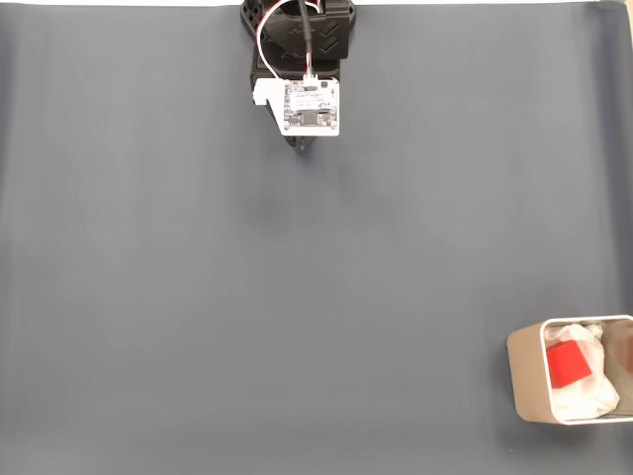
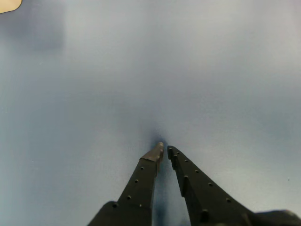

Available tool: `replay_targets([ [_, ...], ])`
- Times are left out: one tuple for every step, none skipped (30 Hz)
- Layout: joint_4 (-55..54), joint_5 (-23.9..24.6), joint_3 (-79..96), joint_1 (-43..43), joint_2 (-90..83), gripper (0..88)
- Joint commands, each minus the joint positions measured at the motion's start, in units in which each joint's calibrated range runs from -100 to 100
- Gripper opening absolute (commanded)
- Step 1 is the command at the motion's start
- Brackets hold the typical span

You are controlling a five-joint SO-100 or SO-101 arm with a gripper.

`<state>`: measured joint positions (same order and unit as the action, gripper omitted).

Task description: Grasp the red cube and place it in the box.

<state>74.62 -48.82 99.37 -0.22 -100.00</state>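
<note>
The red cube (image 1: pixel 567 366) is seen inside the box (image 1: pixel 526 381), lower right of the fixed view. The gripper (image 2: pixel 164 151), fingers nearly together and empty, is parked at top centre; no further move is judged needed.

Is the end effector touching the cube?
Apart. The fixed view shows the end effector at the top, with bare mat between it and the cube in the box.
</note>
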Motion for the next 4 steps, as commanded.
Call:
replay_targets([
  [1.2, -0.1, 0.5, -0.1, 0.1, 0.1],
  [1.2, -0.1, 0.5, -0.1, 0.1, 0.1],
  [1.2, -0.1, 0.5, -0.1, 0.1, 0.1],
  [1.2, -0.1, 0.5, -0.1, 0.1, 0.1],
])
